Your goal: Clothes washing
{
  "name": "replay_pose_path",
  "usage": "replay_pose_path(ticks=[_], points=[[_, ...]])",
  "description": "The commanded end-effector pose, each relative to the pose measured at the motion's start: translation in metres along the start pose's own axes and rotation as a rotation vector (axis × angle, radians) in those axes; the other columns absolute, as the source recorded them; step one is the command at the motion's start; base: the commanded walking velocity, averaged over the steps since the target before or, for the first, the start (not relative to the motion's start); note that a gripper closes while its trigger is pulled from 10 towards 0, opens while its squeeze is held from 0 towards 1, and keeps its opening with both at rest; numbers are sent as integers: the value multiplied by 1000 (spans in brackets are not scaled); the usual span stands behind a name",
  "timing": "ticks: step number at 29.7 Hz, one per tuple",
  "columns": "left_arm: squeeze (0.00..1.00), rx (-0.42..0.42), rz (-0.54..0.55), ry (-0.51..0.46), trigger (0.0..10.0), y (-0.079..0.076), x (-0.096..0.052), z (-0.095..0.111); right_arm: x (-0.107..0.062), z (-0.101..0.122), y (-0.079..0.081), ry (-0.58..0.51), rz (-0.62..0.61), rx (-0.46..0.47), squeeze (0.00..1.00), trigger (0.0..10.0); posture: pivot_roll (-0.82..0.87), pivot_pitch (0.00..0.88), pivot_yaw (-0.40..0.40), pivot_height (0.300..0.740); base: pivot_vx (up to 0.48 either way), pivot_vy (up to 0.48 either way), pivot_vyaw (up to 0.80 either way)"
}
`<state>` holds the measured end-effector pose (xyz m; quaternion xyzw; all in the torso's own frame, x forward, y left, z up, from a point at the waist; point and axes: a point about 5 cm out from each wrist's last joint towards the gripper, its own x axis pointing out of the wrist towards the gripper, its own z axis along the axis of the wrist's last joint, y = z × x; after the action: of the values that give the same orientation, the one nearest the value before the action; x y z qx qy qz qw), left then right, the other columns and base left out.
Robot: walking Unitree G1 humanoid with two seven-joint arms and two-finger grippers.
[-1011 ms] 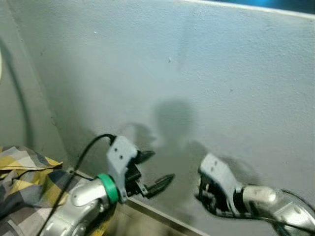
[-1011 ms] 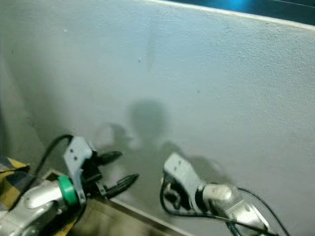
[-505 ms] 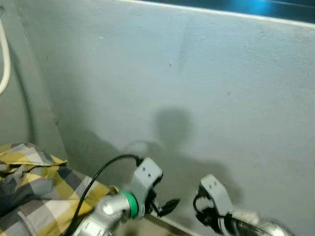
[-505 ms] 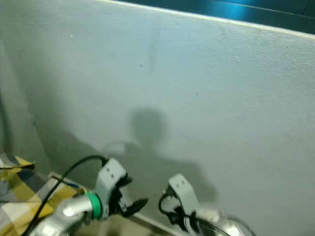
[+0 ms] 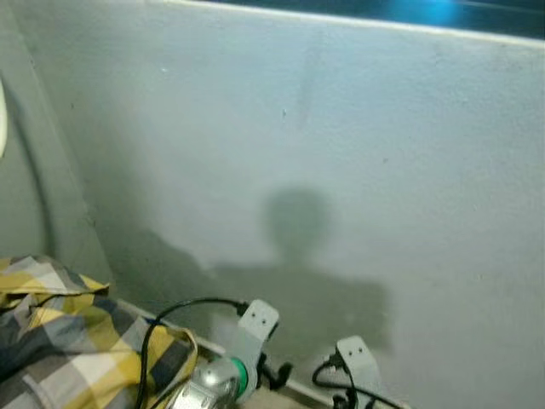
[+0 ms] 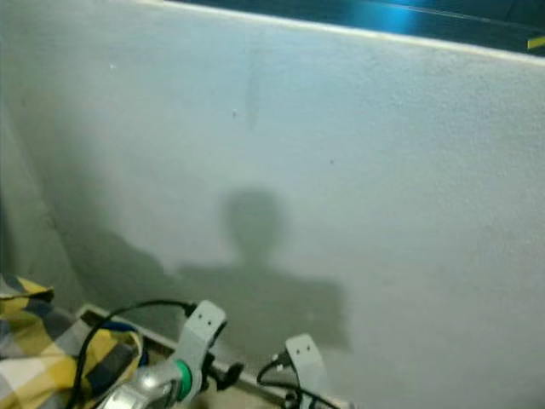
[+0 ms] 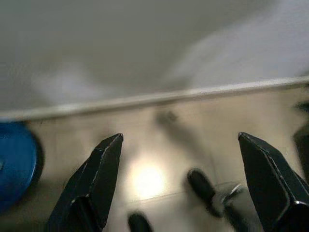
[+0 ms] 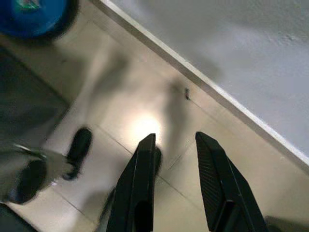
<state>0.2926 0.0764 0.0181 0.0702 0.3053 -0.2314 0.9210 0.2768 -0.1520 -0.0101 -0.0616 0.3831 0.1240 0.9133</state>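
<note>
Down at about eight o'clock in the left eye view lies the checked cloth (image 5: pixel 64 341), yellow, grey and white, bunched up and cut off by the picture's edge, so its full shape cannot be told. Just beside it, toward six o'clock, the left gripper (image 5: pixel 277 373) pokes up on its silver arm with a green ring; the wrist view shows its two black fingers (image 7: pixel 96 179) spread wide with nothing between them. Next along, at roughly five o'clock, the right gripper (image 8: pixel 176 159) is mostly cropped in the head views; in its own wrist view the fingers stand a little apart, also gripping nothing. Below both lies a pale tiled floor (image 8: pixel 120 101) with a bright glare spot, meeting a light skirting strip (image 7: pixel 145 100). A blue round thing (image 8: pixel 31 17) sits blurred at the edge. Behind everything rises a plain grey wall (image 5: pixel 341 153) bearing the robot's shadow.
</note>
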Motion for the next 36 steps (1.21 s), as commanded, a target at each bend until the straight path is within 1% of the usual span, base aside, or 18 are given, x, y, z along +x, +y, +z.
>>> replay_pose_path(ticks=[1, 3, 6, 8, 9, 11, 12, 14, 16, 19, 20, 22, 26, 29, 30, 32, 36], points=[[0, -5, 50, 55, 10000, 5, 0, -19, 1, -9, -1, 16, -20, 25, 0, 10000, 43, 14, 25, 740, 0, 0, 0], [0, -23, 91, 93, 10000, 11, -1, -33, 4, -8, 1, 1, -20, 45, 0, 10000, 38, 16, 26, 740, 0, 0, -800], [0, -34, 102, 102, 10000, 12, -1, -37, 4, -7, 1, -5, -22, 47, 0, 10000, 38, 16, 26, 740, 0, 0, -800], [0, -46, 109, 85, 10000, 16, -4, -42, 5, -5, -1, -19, -31, 77, 0, 10000, 38, 19, 25, 740, 0, 0, -800], [0, -46, 109, 85, 10000, 16, -4, -42, 5, -5, -1, -19, -31, 77, 0, 10000, 38, 19, 25, 740, 0, 0, -800], [0, -57, 134, 66, 10000, 21, -8, -48, 5, -5, -2, -28, -23, 105, 0, 10000, 40, 19, 26, 740, 0, 0, -800], [0, -82, 146, 44, 10000, 25, -10, -50, 5, -6, -3, -33, -14, 113, 0, 10000, 41, 18, 23, 740, 0, 0, -800], [0, -97, 191, -26, 10000, 33, -14, -51, 5, -7, -4, -38, 1, 130, 0, 10000, 43, 17, 19, 740, 0, 0, -800], [0, -108, 229, -48, 10000, 39, -18, -57, 5, -8, -4, -58, 30, 143, 0, 10000, 43, 15, 16, 740, 0, 0, -744], [0, -112, 238, -50, 10000, 40, -19, -59, 5, -8, -3, -63, 36, 146, 0, 10000, 43, 15, 16, 740, 0, 0, -688], [0, -124, 253, -25, 10000, 42, -20, -66, 6, -8, -3, -71, 44, 143, 0, 10000, 45, 10, 12, 740, 0, 0, 0], [0, -116, 286, 20, 10000, 45, -22, -76, 6, -5, -1, -105, 58, 156, 0, 10000, 44, 2, 10, 740, 0, 0, 0], [0, -121, 299, 12, 10000, 47, -23, -77, 7, -4, -1, -126, 55, 165, 0, 10000, 44, 0, 10, 740, 0, 0, 0], [0, -139, 335, -19, 10000, 58, -26, -73, 8, -4, 3, -146, 51, 157, 0, 10000, 42, 0, 17, 740, 0, 0, 0], [0, -144, 345, -20, 10000, 61, -26, -72, 8, -5, 5, -151, 55, 155, 0, 10000, 43, 0, 18, 740, 0, -398, 0], [0, -121, 353, -32, 10000, 67, -28, -70, 9, -7, 8, -148, 60, 159, 0, 10000, 47, 0, 28, 740, 0, -480, 0], [0, -115, 355, -45, 10000, 69, -28, -68, 9, -9, 9, -148, 57, 159, 0, 10000, 39, 0, 43, 740, 0, -480, 0]])
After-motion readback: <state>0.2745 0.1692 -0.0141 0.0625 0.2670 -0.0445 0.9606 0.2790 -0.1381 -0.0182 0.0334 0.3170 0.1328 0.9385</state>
